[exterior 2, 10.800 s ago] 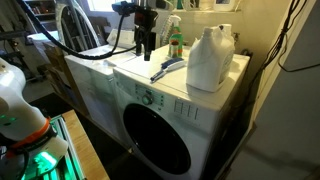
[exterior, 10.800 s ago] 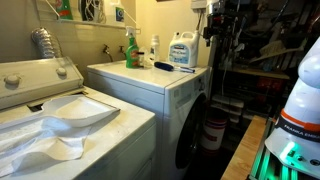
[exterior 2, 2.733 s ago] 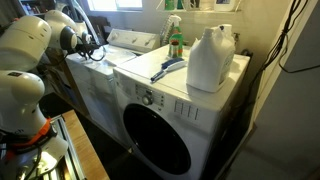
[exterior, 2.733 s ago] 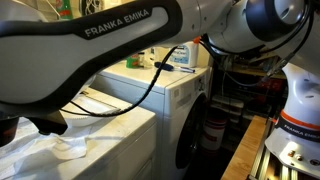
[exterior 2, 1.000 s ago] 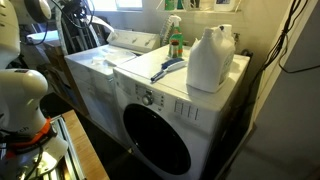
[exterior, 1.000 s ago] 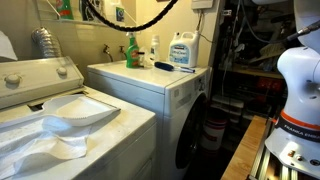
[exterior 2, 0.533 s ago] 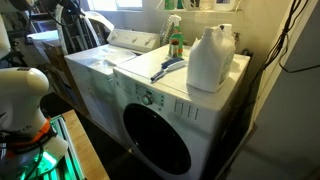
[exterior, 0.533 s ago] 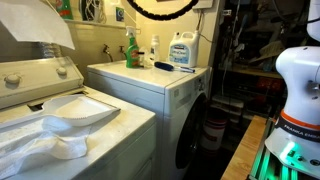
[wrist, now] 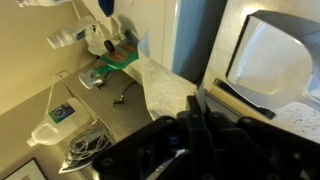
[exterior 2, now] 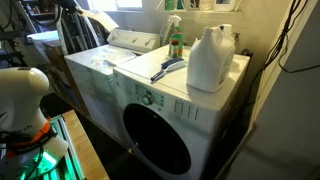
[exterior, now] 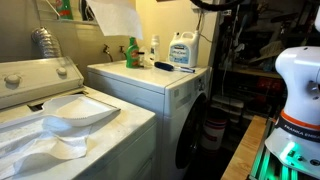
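Observation:
My gripper fills the bottom of the wrist view, dark and shut on the corner of a pale cloth. The cloth trails away from the fingers over the top of the dryer. In both exterior views the cloth hangs high in the air. The gripper itself is hard to make out in those views, near the top edge.
On the dryer stand a green spray bottle, a small white bottle, a big detergent jug and a brush. The washer's lid is down, with more white fabric on it. The robot's base stands beside the machines.
The hanging cloth has swung sideways from above the washer toward the dryer, and the arm and its cable have moved with it. The gripper, open earlier, is now shut.

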### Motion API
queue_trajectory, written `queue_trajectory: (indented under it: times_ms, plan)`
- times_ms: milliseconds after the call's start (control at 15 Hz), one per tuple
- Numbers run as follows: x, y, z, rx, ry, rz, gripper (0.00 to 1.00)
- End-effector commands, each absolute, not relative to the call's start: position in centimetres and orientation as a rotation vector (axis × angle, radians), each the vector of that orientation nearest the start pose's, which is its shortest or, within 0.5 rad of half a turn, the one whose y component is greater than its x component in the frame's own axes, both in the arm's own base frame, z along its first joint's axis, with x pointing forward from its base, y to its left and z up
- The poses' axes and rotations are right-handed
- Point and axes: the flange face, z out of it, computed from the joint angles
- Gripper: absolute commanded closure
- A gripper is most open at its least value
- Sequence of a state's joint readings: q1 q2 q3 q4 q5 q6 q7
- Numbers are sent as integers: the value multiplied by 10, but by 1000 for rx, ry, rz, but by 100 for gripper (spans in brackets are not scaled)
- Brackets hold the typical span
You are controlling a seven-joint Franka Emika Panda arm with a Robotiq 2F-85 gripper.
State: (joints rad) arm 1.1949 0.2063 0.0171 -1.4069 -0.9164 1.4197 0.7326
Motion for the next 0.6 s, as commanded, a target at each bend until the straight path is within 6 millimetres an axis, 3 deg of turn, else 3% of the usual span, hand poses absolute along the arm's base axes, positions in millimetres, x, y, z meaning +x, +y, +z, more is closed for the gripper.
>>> queue_trajectory:
  times_ms: [0, 200, 533]
  plan:
    - [296, 520, 620, 2285, 484, 835, 99]
    - [288, 507, 625, 2277, 480, 846, 99]
    - [288, 506, 620, 2272, 476, 843, 100]
